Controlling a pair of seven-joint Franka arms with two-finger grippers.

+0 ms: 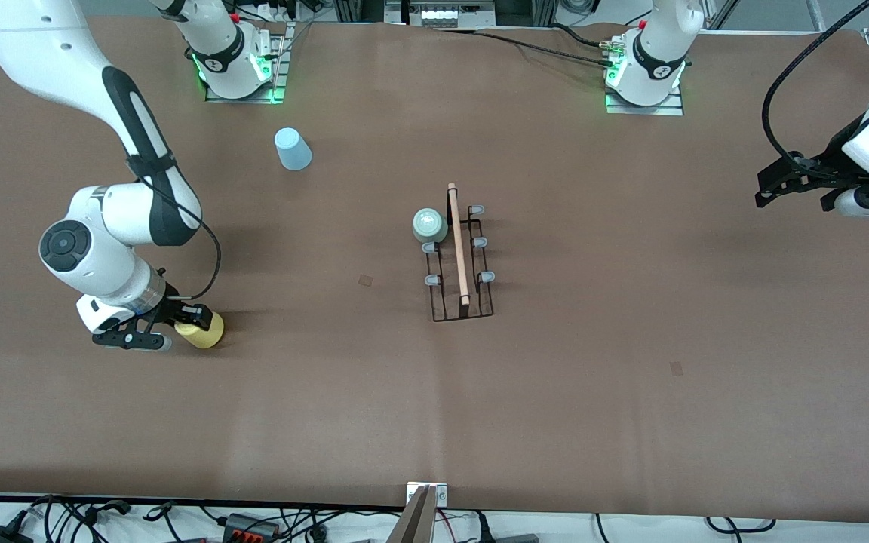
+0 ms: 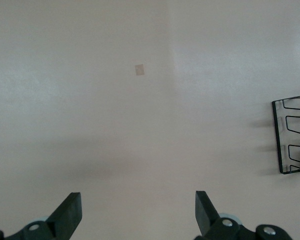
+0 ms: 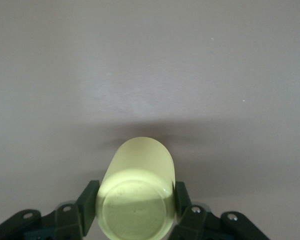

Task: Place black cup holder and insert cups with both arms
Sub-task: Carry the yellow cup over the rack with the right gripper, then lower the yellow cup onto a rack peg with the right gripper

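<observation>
Brown table (image 1: 555, 392): one rack (image 1: 461, 256), three cups; right fingers (image 3: 87, 207) clamp yellow cup (image 3: 137, 200), left fingers (image 2: 70, 215) wide.

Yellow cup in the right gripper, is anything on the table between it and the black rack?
Nothing visible. The right gripper is shut on the yellow cup, and only bare table lies between it and the rack. The green cup sits on one peg; five stay free.

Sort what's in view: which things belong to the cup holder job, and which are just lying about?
Job: black cup holder; pale green cup on a peg; yellow cup clamped in right tool; light blue cup; left tool, open, waiting.
Lying about: cables along the table edge.
</observation>
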